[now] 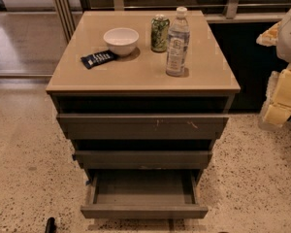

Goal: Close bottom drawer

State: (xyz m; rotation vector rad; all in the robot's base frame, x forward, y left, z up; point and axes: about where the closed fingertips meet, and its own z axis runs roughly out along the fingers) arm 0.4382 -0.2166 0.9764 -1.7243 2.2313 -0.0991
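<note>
The bottom drawer [143, 211] is pulled out of the grey-brown cabinet, and its shallow box interior is open to view and holds nothing. Its plain front panel stands forward of the two drawers above. The middle drawer [143, 159] and the top drawer [143, 125], which has pale scratch marks, sit further in. My gripper [279, 100] is at the right edge of the view, pale yellow under a white arm part. It is well to the right of the cabinet, higher than the bottom drawer, and touches nothing.
On the cabinet top [136, 74] stand a white bowl [121, 40], a green can [160, 33], a clear water bottle [177, 42] and a dark snack packet [99, 58]. Speckled floor surrounds the cabinet. A small black object [50, 225] is at the bottom left.
</note>
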